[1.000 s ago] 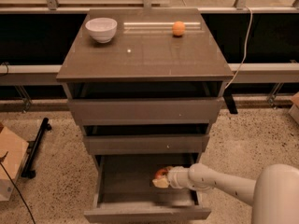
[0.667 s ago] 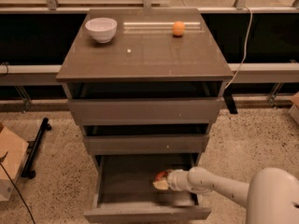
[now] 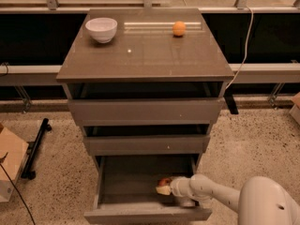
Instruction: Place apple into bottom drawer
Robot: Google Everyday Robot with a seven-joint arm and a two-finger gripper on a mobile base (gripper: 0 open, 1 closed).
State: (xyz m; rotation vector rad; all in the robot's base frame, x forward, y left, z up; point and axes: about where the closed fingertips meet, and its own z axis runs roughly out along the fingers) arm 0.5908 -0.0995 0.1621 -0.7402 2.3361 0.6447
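The bottom drawer point(image 3: 140, 215) is pulled open at the foot of the grey-brown cabinet. My white arm reaches in from the lower right, and the gripper point(image 3: 165, 187) is low inside the drawer at its right side. The red apple shows at the gripper's tip, close to the drawer floor. The arm's wrist hides most of the apple and the fingers.
On the cabinet top point(image 3: 145, 55) stand a white bowl point(image 3: 101, 29) at the back left and a small orange fruit point(image 3: 179, 28) at the back right. The two upper drawers stand slightly open. A cardboard box point(image 3: 9, 165) and a black stand point(image 3: 35, 146) lie on the floor to the left.
The gripper with the apple has moved lower in the drawer. Nothing else has moved.
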